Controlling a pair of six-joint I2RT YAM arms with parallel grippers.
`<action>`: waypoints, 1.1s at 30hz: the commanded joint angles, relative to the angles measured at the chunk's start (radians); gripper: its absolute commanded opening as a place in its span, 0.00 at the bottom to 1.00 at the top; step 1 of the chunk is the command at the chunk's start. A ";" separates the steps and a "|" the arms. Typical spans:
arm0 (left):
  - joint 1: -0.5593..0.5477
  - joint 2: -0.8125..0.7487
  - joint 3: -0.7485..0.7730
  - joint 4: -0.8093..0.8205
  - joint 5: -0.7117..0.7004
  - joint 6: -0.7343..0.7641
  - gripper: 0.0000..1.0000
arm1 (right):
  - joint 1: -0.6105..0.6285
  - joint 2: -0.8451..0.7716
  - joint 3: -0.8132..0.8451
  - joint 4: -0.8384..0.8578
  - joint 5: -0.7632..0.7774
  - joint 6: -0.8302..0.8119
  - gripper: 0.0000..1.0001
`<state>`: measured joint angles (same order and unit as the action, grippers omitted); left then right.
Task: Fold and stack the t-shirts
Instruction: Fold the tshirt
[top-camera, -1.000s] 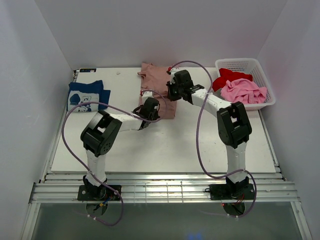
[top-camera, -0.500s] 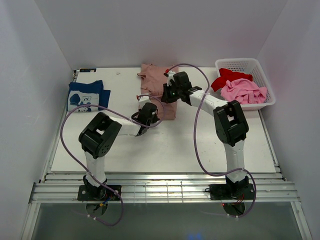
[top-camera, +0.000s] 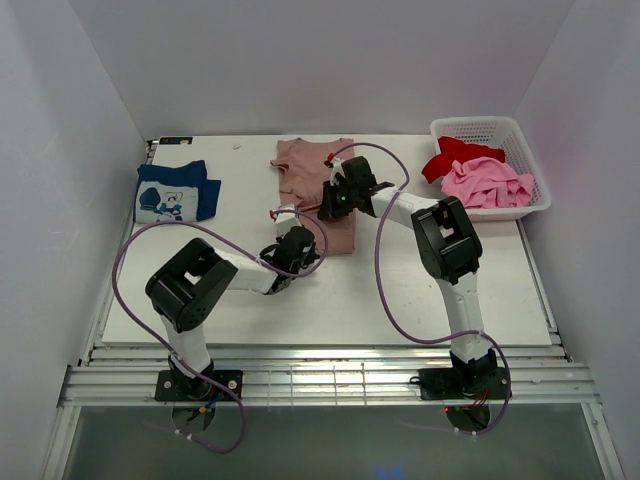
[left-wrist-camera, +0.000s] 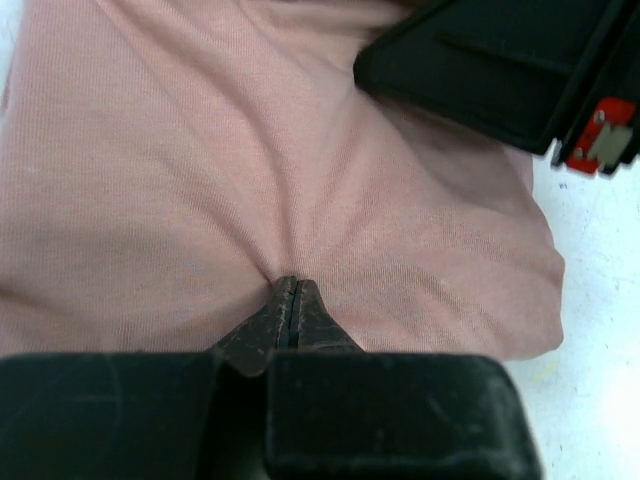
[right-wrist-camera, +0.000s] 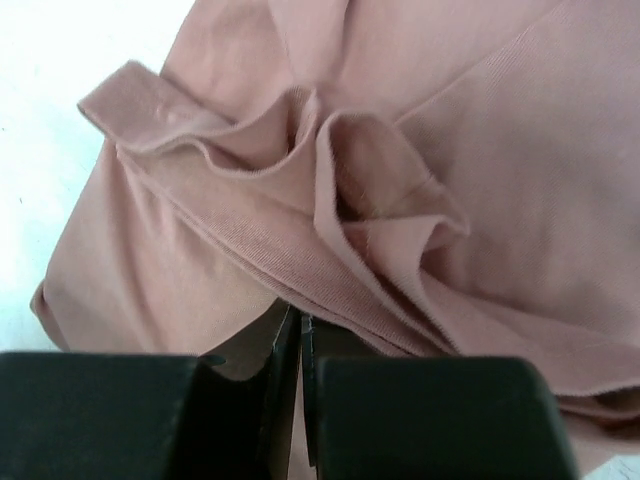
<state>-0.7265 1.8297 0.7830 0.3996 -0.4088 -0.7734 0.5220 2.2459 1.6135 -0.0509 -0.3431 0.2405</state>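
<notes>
The dusty pink-tan t-shirt (top-camera: 312, 170) lies partly folded at the table's back middle. My left gripper (top-camera: 297, 243) is at its near edge, jaws shut and pinching the cloth (left-wrist-camera: 200, 180), which puckers at the fingertips (left-wrist-camera: 300, 300). My right gripper (top-camera: 333, 197) is over the shirt's right side, shut on bunched layered folds (right-wrist-camera: 380, 200). Its body shows in the left wrist view (left-wrist-camera: 500, 70). A folded navy t-shirt (top-camera: 175, 192) with a white print lies at the back left. A red t-shirt (top-camera: 455, 152) and a bright pink t-shirt (top-camera: 487, 183) are heaped in the basket.
A white plastic basket (top-camera: 520, 140) stands at the back right corner. White walls close in the back and both sides. Purple cables loop from both arms over the table (top-camera: 360, 290). A metal rail runs along the near edge.
The right gripper has moved left and nearer across the pink-tan shirt. The left gripper has drawn back toward the near edge. The shirt's far part now lies wider.
</notes>
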 joint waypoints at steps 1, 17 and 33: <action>-0.039 0.008 -0.097 -0.202 0.041 -0.026 0.00 | 0.003 -0.008 0.022 0.040 -0.016 0.014 0.08; -0.215 -0.075 -0.272 -0.281 -0.001 -0.174 0.00 | 0.003 0.015 0.072 0.040 -0.004 0.020 0.08; -0.367 -0.211 -0.067 -0.759 -0.303 -0.250 0.00 | 0.021 -0.412 -0.174 -0.035 0.312 -0.070 0.14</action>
<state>-1.0801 1.6463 0.7090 0.0349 -0.6575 -1.0241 0.5316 2.0045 1.4876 -0.0719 -0.1898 0.2218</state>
